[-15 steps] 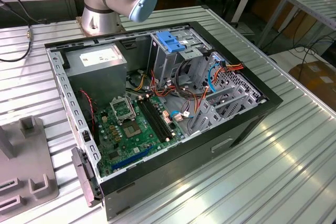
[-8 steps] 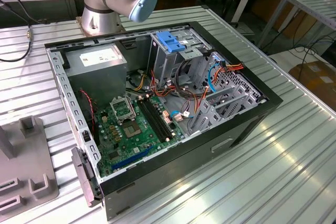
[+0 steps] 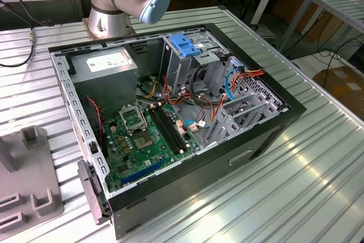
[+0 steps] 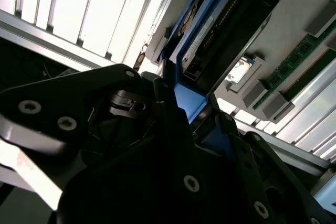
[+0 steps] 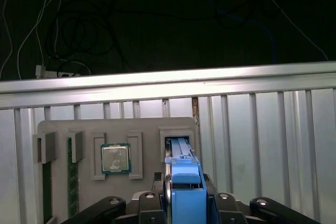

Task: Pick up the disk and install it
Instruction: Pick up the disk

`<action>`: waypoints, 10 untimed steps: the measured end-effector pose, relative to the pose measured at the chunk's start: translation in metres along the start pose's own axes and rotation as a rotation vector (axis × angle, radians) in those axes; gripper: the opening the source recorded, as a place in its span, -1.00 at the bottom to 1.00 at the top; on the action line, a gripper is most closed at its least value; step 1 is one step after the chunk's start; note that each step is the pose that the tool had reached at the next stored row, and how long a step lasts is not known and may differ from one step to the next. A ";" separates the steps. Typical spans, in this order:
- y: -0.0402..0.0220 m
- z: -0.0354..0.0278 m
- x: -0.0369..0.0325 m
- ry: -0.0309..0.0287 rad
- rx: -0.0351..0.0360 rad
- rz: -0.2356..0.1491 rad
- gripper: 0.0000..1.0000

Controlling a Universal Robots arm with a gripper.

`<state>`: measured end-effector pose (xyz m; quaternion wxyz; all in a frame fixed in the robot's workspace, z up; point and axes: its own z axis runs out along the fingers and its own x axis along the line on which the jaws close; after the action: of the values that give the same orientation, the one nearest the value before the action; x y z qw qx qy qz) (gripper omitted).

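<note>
Picking is happening now, and installing is not yet begun. In the first wrist view the hand (image 5: 186, 212) is gripping the disk (image 5: 187, 184): its 2 black jaws are pressing on the blue rails from both sides, and no gap is showing between them and the plastic. The disk is standing on edge in a slot of the grey holder (image 5: 142, 129), which is lying on the slatted metal surface (image 5: 252, 129) and is also carrying a processor chip (image 5: 115, 158) in another pocket. I am judging that the far end of the disk is not out of the slot. Its long axis is running from the slot straight toward the hand, with the blue end tab pointing to the wrist. The open computer case (image 3: 267, 140) in the exterior view is, I am supposing, where the disk is going, so this whole half is left.
</note>
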<state>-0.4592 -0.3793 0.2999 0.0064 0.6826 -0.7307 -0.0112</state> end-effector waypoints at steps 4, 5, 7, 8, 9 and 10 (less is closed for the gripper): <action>-0.0001 0.0009 0.0000 -0.0001 0.0008 -0.017 -0.25; -0.0001 0.0008 0.0000 0.0002 0.0005 -0.023 -0.25; -0.0001 0.0008 0.0001 0.0005 0.0002 -0.030 -0.25; -0.0001 0.0008 0.0002 0.0009 0.0000 -0.038 -0.25; -0.0001 0.0008 0.0003 0.0012 0.0000 -0.048 -0.25; -0.0001 0.0008 0.0003 0.0012 0.0000 -0.052 -0.25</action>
<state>-0.4592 -0.3796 0.2990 0.0065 0.7014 -0.7127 -0.0110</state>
